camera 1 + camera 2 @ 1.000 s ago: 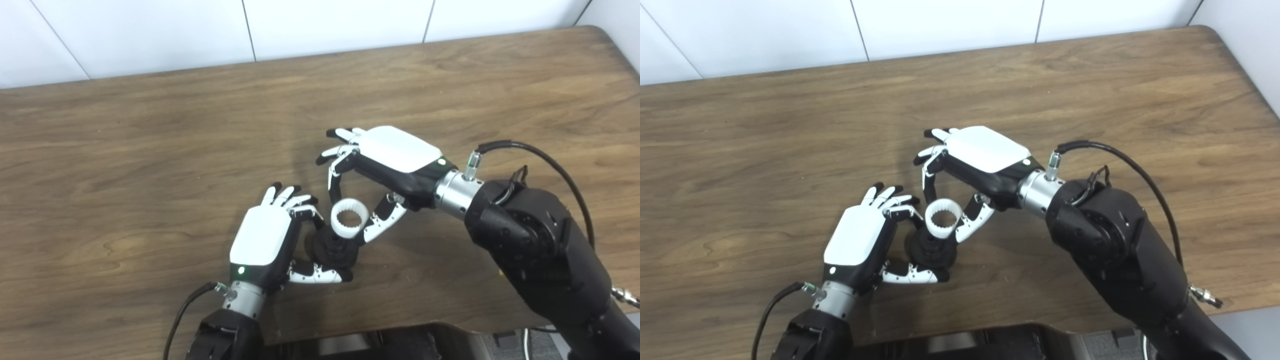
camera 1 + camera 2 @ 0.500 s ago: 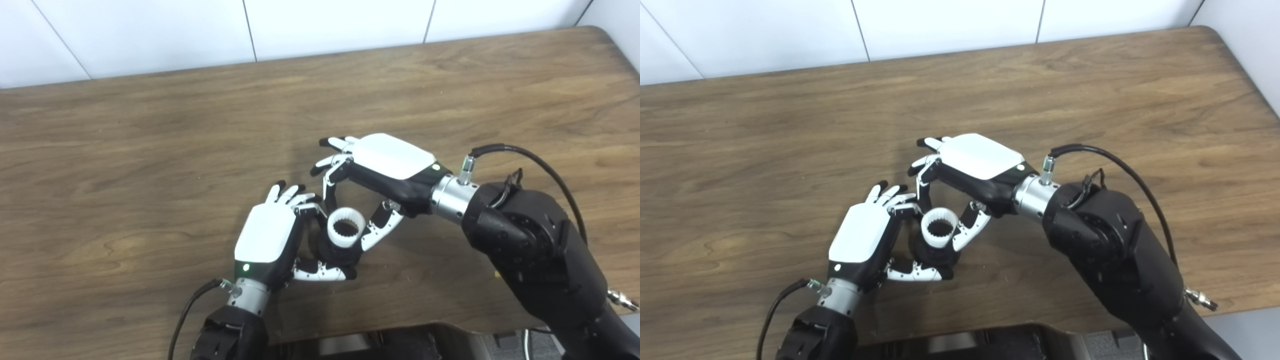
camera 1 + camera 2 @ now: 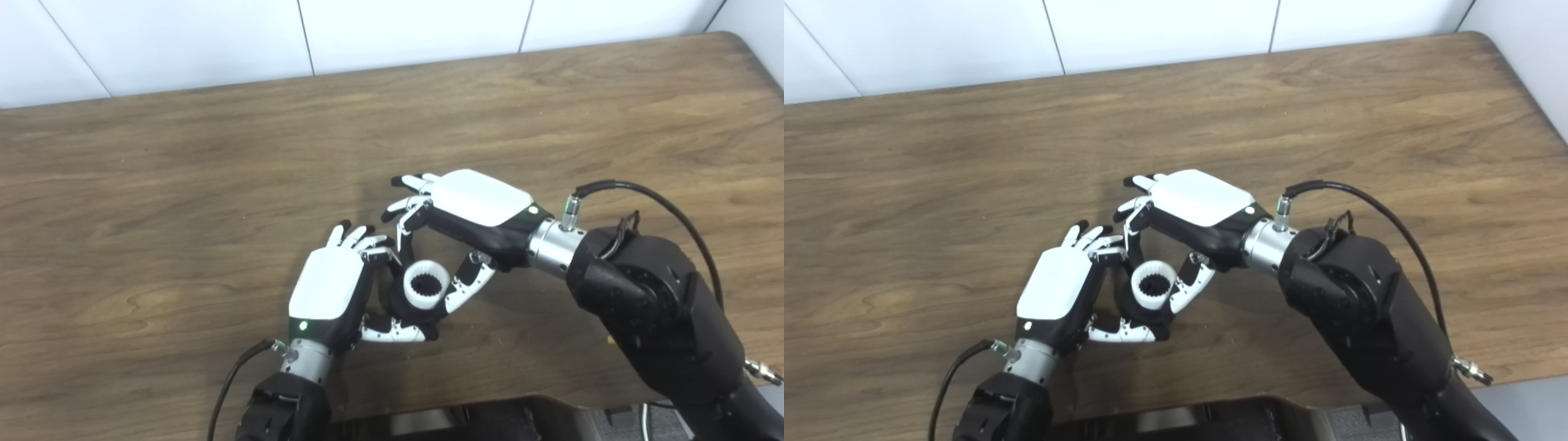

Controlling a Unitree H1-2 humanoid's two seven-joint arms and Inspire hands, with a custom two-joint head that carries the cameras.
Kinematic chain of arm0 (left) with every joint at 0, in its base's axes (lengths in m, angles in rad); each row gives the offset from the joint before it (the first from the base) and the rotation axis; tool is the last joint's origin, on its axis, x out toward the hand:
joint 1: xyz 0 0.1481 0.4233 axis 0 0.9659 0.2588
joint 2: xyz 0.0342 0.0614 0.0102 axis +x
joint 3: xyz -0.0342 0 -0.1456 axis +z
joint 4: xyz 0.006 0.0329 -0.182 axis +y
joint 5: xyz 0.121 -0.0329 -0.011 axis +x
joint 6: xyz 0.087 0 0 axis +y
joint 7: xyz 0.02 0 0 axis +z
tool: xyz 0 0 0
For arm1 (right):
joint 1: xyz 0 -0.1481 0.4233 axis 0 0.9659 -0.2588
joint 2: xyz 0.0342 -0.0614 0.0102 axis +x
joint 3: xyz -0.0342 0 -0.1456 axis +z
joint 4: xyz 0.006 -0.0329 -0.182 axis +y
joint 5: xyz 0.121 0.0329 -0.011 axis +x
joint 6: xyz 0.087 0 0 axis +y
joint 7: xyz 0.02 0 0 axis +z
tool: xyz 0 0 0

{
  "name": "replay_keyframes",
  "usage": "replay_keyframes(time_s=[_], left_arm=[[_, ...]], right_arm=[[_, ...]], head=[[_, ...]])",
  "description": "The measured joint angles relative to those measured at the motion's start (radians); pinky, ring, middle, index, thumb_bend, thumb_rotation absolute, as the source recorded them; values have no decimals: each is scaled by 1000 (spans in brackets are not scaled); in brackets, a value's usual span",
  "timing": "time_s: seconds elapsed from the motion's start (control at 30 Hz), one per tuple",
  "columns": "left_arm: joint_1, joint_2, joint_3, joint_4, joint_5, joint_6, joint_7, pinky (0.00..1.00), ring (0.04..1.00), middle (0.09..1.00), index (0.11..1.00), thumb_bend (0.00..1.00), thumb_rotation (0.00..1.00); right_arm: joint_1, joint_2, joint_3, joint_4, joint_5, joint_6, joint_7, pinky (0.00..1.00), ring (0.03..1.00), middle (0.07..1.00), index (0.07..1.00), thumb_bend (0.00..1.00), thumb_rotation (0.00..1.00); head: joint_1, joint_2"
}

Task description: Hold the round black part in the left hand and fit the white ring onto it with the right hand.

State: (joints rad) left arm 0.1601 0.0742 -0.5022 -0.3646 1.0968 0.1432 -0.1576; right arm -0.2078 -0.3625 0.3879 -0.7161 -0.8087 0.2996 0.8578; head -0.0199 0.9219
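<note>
Fingers (image 3: 405,240) around white ring (image 3: 425,288)

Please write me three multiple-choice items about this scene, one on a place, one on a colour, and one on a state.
1. Where is the toothed white plastic ring?
A. at the far table edge
B. on top of the round black part
C. off the table

2. What colour is the back plate of the left hand?
A. white
B. red
C. yellow

3. What is the right hand doing?
A. resting flat and empty on the table
B. pinching the ring between a finger and thumb
C. gripping a cable

Answers:
1 B: the ring sits over the round black part, whose dark body shows below it and through its hole.
2 A: the plate is plainly white.
3 B: a finger and the thumb touch the ring on opposite sides, above the brown wooden table.
</note>
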Motion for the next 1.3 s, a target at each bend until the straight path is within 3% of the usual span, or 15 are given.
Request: replay_keyframes(time_s=[1.3], left_arm=[[-2,-5,-5,0,2,5,-2,1000,916,805,483,523,56]], right_arm=[[26,42,-8,43,-35,-75,-32,1000,999,840,483,524,132]], head=[[9,-2]])
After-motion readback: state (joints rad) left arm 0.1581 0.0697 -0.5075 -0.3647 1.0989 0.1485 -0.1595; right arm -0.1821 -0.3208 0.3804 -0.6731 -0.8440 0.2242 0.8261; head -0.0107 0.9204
